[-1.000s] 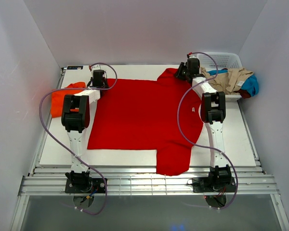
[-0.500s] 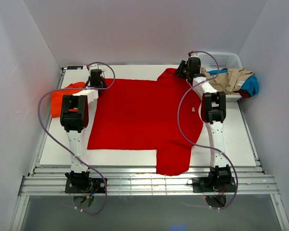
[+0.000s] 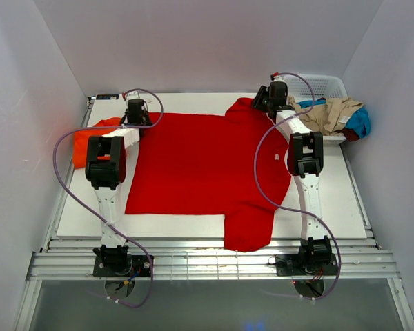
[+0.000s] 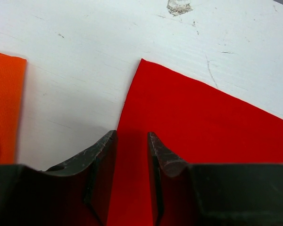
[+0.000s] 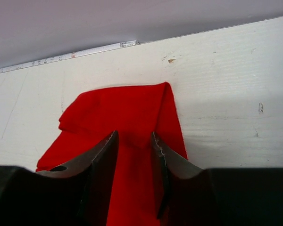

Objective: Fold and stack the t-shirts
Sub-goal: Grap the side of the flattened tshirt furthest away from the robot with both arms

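near edge first: one sleeve of the red t-shirt [image 3: 207,165] hung over the front lip of the table [image 3: 345,200], and the rest lay flat and spread. its long axis ran left to right, hem on the left and neck on the right. so both sleeves pointed near and far, and the far edge was the one that mattered.

further back, each arm stood at its own end of that far edge. the left gripper [image 4: 132,136] sat at the far hem corner, with the point of the corner just ahead of its fingertips and the hem edge running back between them. its jaws stood a narrow gap apart with red cloth lying flat in the gap, and nothing looked pinched. an orange shirt [image 3: 88,145], already folded, lay just beside it on the left, apart from the red one.

the right gripper [image 5: 134,136] was over the far sleeve, which was rumpled, its cuff end just beyond the fingertips. those jaws were also a little apart, astride a crease, and i could not say they were biting.

by my read, a far-to-near fold was coming, one arm per end.

farthest right, a basket [image 3: 331,81] held unfolded clothes.
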